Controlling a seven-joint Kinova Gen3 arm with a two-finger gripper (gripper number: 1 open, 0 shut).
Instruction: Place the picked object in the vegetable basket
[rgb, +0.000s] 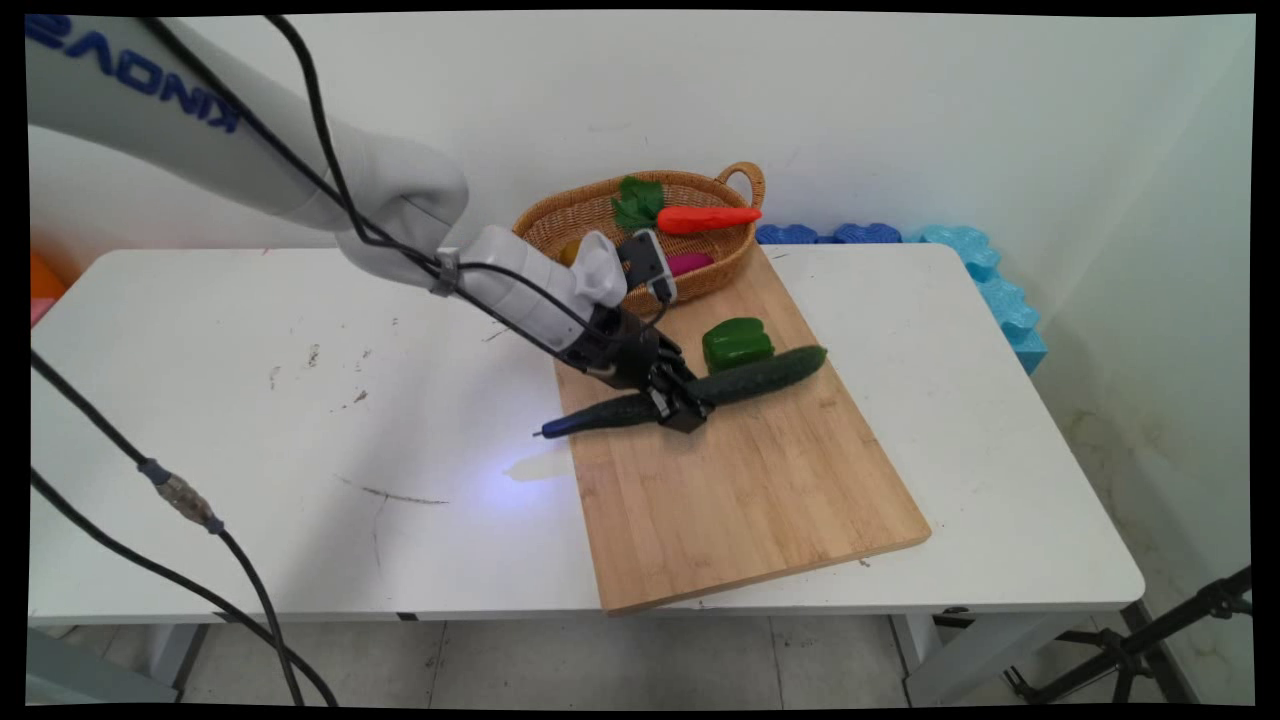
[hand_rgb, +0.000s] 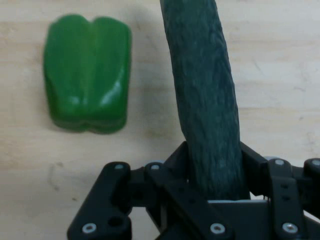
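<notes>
My black gripper (rgb: 682, 402) is shut on a long dark green cucumber (rgb: 745, 382) near its middle, low over the wooden cutting board (rgb: 760, 500). One end of the cucumber sticks out past the board's left edge; the other points toward the right. In the hand view the cucumber (hand_rgb: 207, 100) runs up from between the jaws. A green bell pepper (rgb: 737, 344) lies on the board just beyond the cucumber, seen at the upper left as the pepper (hand_rgb: 87, 80) in the hand view.
A wicker basket (rgb: 560, 210) stands behind the board, holding an orange carrot (rgb: 705, 218) with green leaves and a pink item (rgb: 690, 263). Blue foam pieces (rgb: 985, 270) line the table's back right corner. Black cables hang at the left.
</notes>
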